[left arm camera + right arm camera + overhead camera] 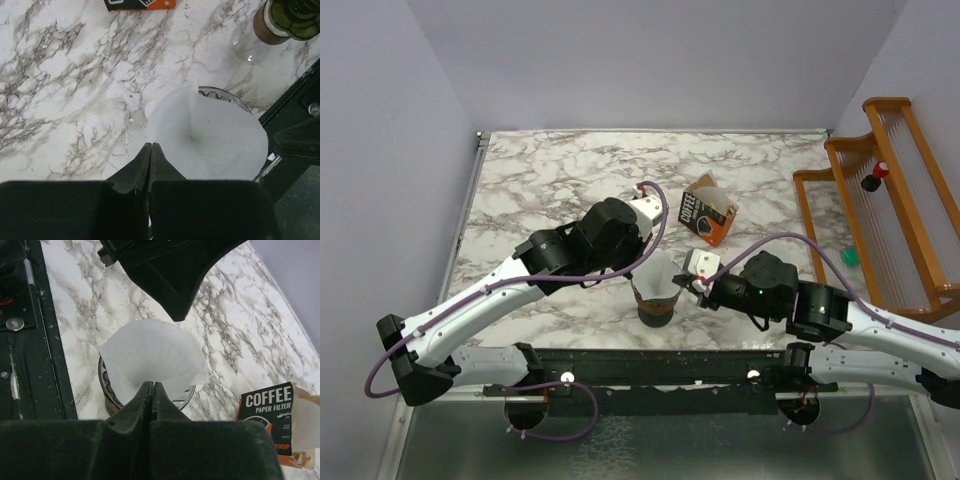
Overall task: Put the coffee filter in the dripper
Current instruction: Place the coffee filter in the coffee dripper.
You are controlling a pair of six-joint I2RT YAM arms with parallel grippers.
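Note:
The coffee filter (pixel 656 274), a white paper cone, stands mouth-up in the glass dripper (pixel 657 310) near the table's front edge. The dripper's rim (pixel 104 386) shows under the filter (pixel 152 352) in the right wrist view. My left gripper (pixel 638 262) is shut, its tips (pixel 151 145) pinching the filter's (pixel 210 135) left rim, above the dripper rim (pixel 220 93). From the opposite side, my right gripper (pixel 696 286) is shut too, its tips (pixel 153 384) on the paper's near rim.
A brown-and-orange COFFEE carton (pixel 708 212) lies behind the dripper. A wooden rack (pixel 890 200) stands at the right edge with a red-and-black thing (pixel 873 178) on it and a green one (pixel 849 257) beside it. The black mounting rail (pixel 660 365) runs along the front.

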